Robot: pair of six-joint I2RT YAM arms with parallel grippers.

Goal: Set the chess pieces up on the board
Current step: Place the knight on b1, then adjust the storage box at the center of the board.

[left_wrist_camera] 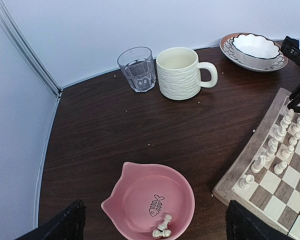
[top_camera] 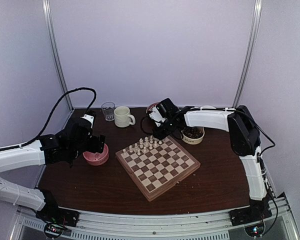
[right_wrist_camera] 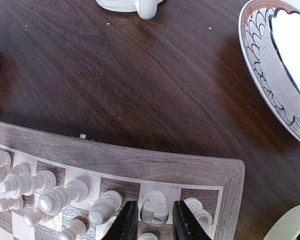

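The board lies at the table's middle, with cream chess pieces lined along its far-left edge. My right gripper hangs over the board's far corner, and in the top view this right gripper is at the far edge. Its jaws stand slightly apart round one upright piece, with a thin gap on each side. More pieces stand to its left. My left gripper is wide open over a pink bowl that holds two pieces.
A glass and a cream mug stand at the back. A patterned dish with a white scalloped bowl sits behind the board's far corner. A cream bowl of dark pieces stands under the right arm.
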